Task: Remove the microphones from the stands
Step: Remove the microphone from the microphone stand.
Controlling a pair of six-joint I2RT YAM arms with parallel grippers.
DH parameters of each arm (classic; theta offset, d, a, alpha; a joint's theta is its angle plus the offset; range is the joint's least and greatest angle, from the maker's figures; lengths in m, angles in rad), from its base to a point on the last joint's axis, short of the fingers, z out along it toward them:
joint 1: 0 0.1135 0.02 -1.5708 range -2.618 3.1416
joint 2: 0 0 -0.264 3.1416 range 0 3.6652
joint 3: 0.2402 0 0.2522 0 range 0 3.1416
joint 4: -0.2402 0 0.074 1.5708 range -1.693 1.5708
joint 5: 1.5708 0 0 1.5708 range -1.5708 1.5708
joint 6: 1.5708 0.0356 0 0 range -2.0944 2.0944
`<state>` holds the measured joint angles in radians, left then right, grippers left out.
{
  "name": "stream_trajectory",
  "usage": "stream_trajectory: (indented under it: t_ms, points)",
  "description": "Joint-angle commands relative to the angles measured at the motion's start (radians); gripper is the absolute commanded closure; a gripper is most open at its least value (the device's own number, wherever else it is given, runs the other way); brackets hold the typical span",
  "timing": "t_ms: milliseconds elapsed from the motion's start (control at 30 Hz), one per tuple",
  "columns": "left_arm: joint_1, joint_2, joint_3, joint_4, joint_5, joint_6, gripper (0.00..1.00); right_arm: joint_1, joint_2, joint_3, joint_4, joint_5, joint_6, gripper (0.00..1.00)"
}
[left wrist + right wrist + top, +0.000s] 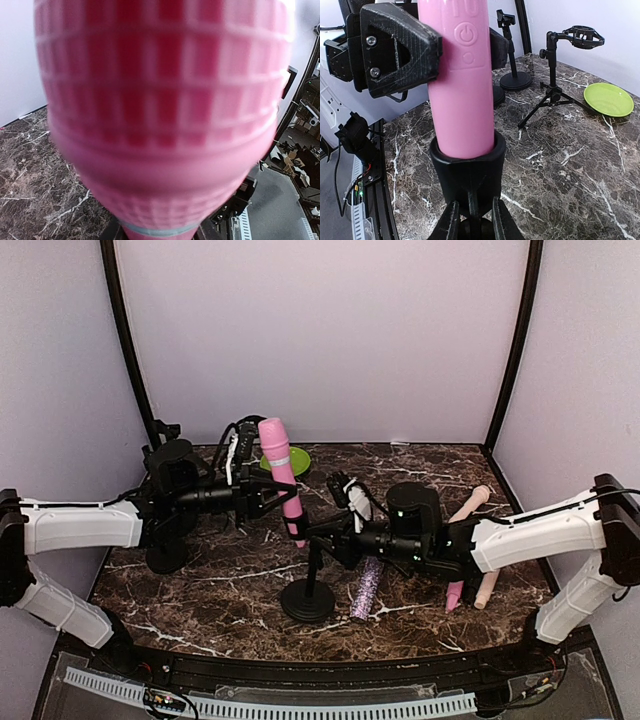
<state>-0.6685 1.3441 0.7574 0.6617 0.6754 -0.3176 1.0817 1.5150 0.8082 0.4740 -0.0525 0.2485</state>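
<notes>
Pink microphone (282,478): tilted a little off upright, lower end seated in the black clip (467,172) of the stand (308,598), head toward the back edge.
Stand base: round, on the marble worktop (200,590), middle of the front edge.
Left arm: reaches in level from the left edge, forearm horizontal.
Left gripper (278,497): clamps the microphone's body from both sides, above the clip.
Right arm: stretches in low from the right edge.
Right gripper (472,220): closed tight on the stand's stem, just beneath the clip.
Green plate (300,462): by the back edge, behind the microphone.
</notes>
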Motion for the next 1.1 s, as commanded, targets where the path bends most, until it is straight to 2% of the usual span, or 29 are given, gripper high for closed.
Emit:
stream_trajectory:
  t_ms: [0, 167, 400, 567, 933, 1067]
  points:
    - [0.015, -0.115, 0.026, 0.272, 0.063, -0.032, 1.00, -0.019, 0.054, -0.032, -0.203, 0.072, 0.053, 1.00]
    - [0.015, -0.115, 0.040, 0.223, 0.022, -0.027, 1.00, -0.020, 0.053, -0.030, -0.197, 0.057, 0.046, 1.00]
    - [0.018, -0.093, 0.114, 0.029, -0.082, -0.008, 1.00, -0.013, 0.042, -0.042, -0.175, 0.032, 0.020, 1.00]
    - [0.043, -0.048, 0.162, -0.032, -0.100, -0.059, 1.00, 0.001, 0.048, -0.043, -0.173, 0.028, 0.003, 1.00]
    - [0.085, -0.014, 0.172, -0.022, -0.093, -0.119, 1.00, 0.014, 0.067, -0.048, -0.163, 0.046, 0.026, 1.00]
    - [0.086, -0.029, 0.138, 0.057, -0.043, -0.108, 1.00, 0.012, 0.072, -0.038, -0.176, 0.094, 0.060, 1.00]
